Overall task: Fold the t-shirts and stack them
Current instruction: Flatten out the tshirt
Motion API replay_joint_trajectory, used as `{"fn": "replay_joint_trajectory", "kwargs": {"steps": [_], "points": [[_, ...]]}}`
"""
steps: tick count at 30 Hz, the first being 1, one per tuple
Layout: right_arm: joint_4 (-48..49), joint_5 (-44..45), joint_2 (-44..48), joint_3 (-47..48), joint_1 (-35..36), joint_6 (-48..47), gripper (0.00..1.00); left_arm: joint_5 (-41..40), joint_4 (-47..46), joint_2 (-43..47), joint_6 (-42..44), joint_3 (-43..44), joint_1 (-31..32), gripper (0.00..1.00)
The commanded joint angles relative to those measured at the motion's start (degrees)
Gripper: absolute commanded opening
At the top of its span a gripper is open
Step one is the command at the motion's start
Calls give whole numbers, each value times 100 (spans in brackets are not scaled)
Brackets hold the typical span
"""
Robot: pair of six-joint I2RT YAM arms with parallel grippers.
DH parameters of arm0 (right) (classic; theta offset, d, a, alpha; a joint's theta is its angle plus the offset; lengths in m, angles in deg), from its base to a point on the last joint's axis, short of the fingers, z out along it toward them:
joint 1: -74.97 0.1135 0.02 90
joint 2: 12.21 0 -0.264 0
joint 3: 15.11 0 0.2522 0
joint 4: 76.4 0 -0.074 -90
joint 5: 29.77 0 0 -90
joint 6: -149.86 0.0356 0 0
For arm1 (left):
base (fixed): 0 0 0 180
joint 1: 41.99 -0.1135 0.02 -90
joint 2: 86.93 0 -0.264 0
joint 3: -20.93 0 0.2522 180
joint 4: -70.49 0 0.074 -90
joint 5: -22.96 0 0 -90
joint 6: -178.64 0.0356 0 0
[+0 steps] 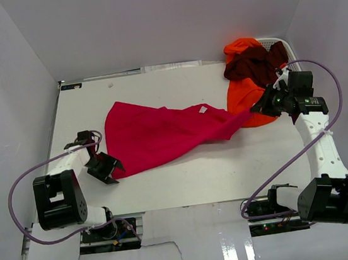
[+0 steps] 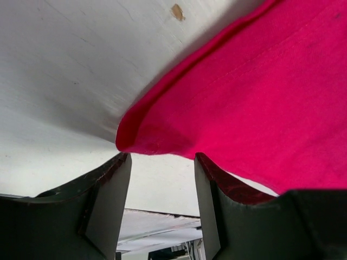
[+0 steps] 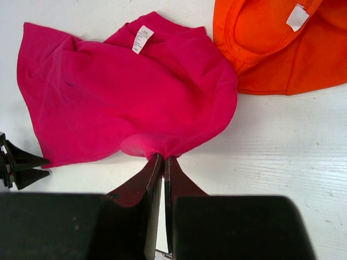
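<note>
The crimson-red t-shirt [image 1: 162, 134] lies spread across the middle of the table, stretched toward the right. My right gripper [image 1: 261, 106] is shut on its right edge [image 3: 162, 149], pinching a fold of cloth. My left gripper [image 1: 105, 167] is open at the shirt's lower left corner [image 2: 135, 138], the corner just in front of the jaws, not held. The orange t-shirt [image 1: 246, 99] with a white neck label [image 3: 297, 16] lies at the right. The dark maroon t-shirt [image 1: 251, 63] lies bunched on top of it.
A white mesh basket [image 1: 276, 46] stands at the back right corner behind the shirts. White walls enclose the table on the left, back and right. The table's near edge [image 1: 189, 205] runs in front of the arm bases.
</note>
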Motion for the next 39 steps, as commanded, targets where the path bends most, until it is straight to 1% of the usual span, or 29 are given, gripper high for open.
{"fn": "replay_joint_trajectory", "kwargs": {"steps": [1,3,9,10,12,13,14,15,17,19,22,23,24,26,27,28,29,31,32,35,36,37,38,39], "points": [[230,-88,139,-12,-20,-34,8,-184,-208,-15,-173,-117,-6,60],[230,-105,157,-21,-20,-34,8,-175,-339,-85,-270,-169,-6,58],[203,-114,209,-29,-20,-51,8,-394,-489,-296,-480,-152,-24,56],[203,-114,227,-29,-20,-60,8,-412,-515,-305,-498,-144,-24,52],[186,-114,236,-56,-20,-69,8,-412,-638,-314,-551,-161,-15,38],[186,-114,245,-82,-20,-77,8,-377,-682,-314,-551,-178,-24,20],[186,-132,253,-100,-20,-86,8,-368,-717,-323,-569,-170,-24,5],[195,-149,262,-117,-20,-95,8,-359,-752,-349,-586,-161,-24,0],[212,-193,254,-135,-20,-121,8,-289,-797,-437,-534,-100,-24,0],[291,-342,166,-100,-11,-113,8,-219,-814,-490,-446,137,-24,0],[344,-413,-167,286,155,-16,8,-87,-814,-481,-367,760,-33,0],[344,-396,-281,661,251,1,8,-26,-806,-446,-288,971,-33,0],[344,-352,-500,874,470,36,8,-8,-797,-446,-244,1434,-24,0],[370,-247,-730,1322,673,45,8,10,-762,-437,-130,1937,-24,0],[370,-203,-948,1785,987,11,8,114,-779,-463,-42,2192,-24,0],[370,-176,-1055,2016,1086,10,8,159,-788,-481,46,2682,-24,0],[396,-158,-1195,2436,1279,-7,8,246,-788,-490,220,2922,-24,0],[397,25,-1293,2808,1464,-60,8,273,-771,-473,415,3500,-24,0],[353,113,-1345,3166,1639,-121,8,221,-770,-438,563,3661,-24,0],[160,386,-1460,3730,1755,-315,8,-86,-831,-192,723,4180,-33,0],[107,421,-1512,4185,1747,-350,8,-252,-901,-104,845,4294,-33,0],[54,396,-1557,4424,1755,-428,8,-341,-928,-16,881,4426,-33,0],[-111,387,-1670,4670,1755,-447,8,-377,-885,-15,934,4836,-33,0],[-235,343,-1732,5186,1755,-464,8,-316,-841,-59,1012,5066,-41,0]]}}
